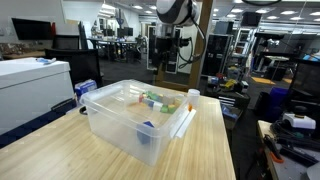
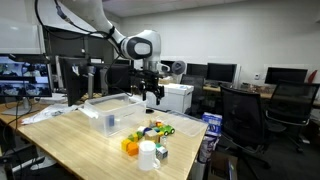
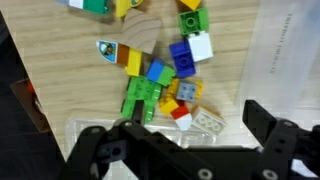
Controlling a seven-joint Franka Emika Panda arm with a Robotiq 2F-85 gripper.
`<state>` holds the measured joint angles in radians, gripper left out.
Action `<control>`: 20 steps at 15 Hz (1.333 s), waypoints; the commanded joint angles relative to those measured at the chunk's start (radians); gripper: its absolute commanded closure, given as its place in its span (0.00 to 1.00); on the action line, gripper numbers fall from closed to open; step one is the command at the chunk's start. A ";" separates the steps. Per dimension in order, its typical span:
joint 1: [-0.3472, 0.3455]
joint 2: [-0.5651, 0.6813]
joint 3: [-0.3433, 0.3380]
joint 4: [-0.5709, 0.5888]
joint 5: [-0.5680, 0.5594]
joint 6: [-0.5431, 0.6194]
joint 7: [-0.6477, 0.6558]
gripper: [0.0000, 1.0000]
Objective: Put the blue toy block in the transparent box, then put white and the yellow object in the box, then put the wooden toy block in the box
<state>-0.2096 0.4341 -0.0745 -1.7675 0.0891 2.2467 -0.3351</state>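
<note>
The transparent box (image 1: 125,118) (image 2: 112,108) stands on the wooden table. A small blue toy block (image 1: 148,127) (image 2: 110,121) lies on its floor. My gripper (image 1: 171,52) (image 2: 152,93) hangs well above the table, open and empty. In the wrist view its dark fingers (image 3: 283,135) stand wide apart over a clear lid's rim (image 3: 88,127). Just past the rim is a pile of small blocks. At its near edge lies a beige plastic toy block (image 3: 208,121), next to a red-and-white piece. A yellow piece (image 3: 172,100) sits beside them; I cannot tell if it is the white and yellow object.
The pile (image 3: 160,80) (image 2: 155,129) holds green, blue, yellow and white blocks. An orange-topped item (image 1: 193,97) and a white cup (image 2: 148,155) stand near the table's edge. Office chairs, desks and monitors surround the table.
</note>
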 commanded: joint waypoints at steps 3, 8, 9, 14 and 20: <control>-0.016 0.226 -0.037 0.079 0.022 0.131 0.235 0.00; 0.027 0.341 -0.057 0.106 -0.006 0.168 0.413 0.00; 0.039 0.346 -0.073 0.104 -0.019 0.161 0.442 0.00; 0.064 0.366 -0.103 0.135 -0.022 0.150 0.526 0.27; 0.081 0.332 -0.080 0.143 -0.019 0.170 0.505 0.69</control>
<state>-0.1396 0.7748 -0.1653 -1.6226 0.0824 2.4045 0.1608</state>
